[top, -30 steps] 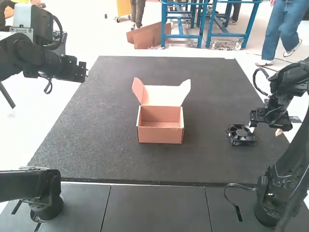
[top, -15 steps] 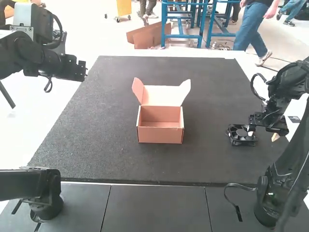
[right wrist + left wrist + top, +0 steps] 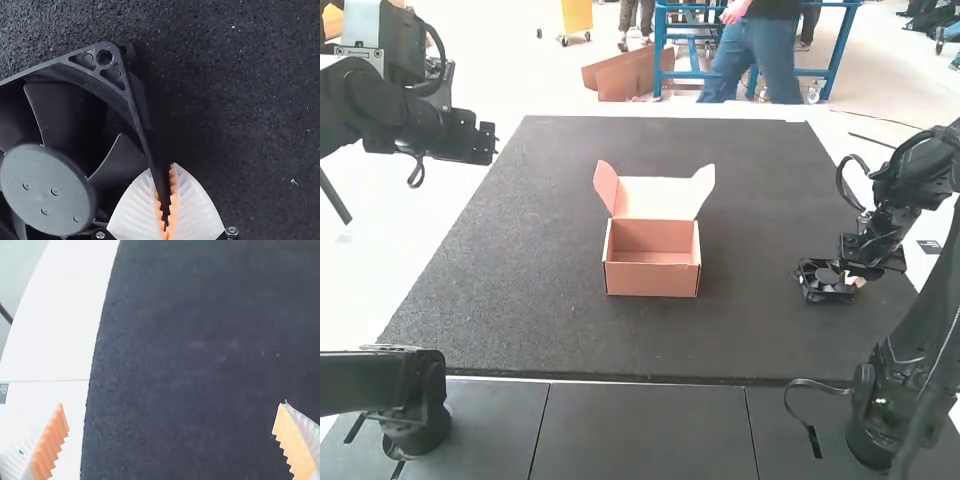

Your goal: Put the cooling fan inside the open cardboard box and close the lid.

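Holding fan (image 3: 820, 282) in right pincer (image 3: 850, 272): clamped shut on one thin frame wall, fingers (image 3: 192, 207) either side of it, nothing else in the bite. Gripped at the edge only, with hub and blades off to one side of the pincer and the wall in line with the fingers. Sitting flat on mat (image 3: 520, 250) or barely off it; can't call which. From that pincer, straight across toward the left arm's side to box (image 3: 652, 260), well apart, nothing in between. Open at the top, with lid (image 3: 655, 195) standing upright on the side away from the arms; free to enter from above, by the look of it. As for left pincer (image 3: 169, 435): spread wide, empty, over the mat's edge, well apart from box and far farther from fan than the right. So a right-arm carry. Next, probably: lift, traverse to above box, keep fan flat, square it to the walls before release. No real long axis on a square frame; worth matching yaw to the box rather than worrying about direction. Risk of pivoting in an edge grip on so thin a wall.
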Motion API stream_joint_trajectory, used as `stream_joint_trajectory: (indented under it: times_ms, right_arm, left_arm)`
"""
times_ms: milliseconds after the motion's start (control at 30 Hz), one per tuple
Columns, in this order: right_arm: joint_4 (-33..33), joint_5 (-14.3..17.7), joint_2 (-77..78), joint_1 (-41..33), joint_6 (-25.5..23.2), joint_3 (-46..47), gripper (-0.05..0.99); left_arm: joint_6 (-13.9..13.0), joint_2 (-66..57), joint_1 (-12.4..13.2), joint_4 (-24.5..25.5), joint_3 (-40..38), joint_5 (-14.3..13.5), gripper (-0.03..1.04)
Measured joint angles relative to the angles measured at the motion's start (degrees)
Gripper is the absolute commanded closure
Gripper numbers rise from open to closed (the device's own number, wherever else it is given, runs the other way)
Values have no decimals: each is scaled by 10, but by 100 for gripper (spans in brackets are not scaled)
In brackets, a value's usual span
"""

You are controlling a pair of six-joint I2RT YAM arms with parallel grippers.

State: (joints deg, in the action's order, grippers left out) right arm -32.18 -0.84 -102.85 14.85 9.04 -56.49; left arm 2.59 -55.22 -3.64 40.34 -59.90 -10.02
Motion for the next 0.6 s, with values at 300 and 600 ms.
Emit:
stream_joint_trajectory:
  times_ms: [300,600]
  right_arm:
    - [-39,-21,30,0,-27,-2,95]
    - [-134,-68,226,0,-59,-73,95]
  left_arm:
    - [0,0,0,4,0,0,4]
    - [1,0,0,-9,35,0,4]
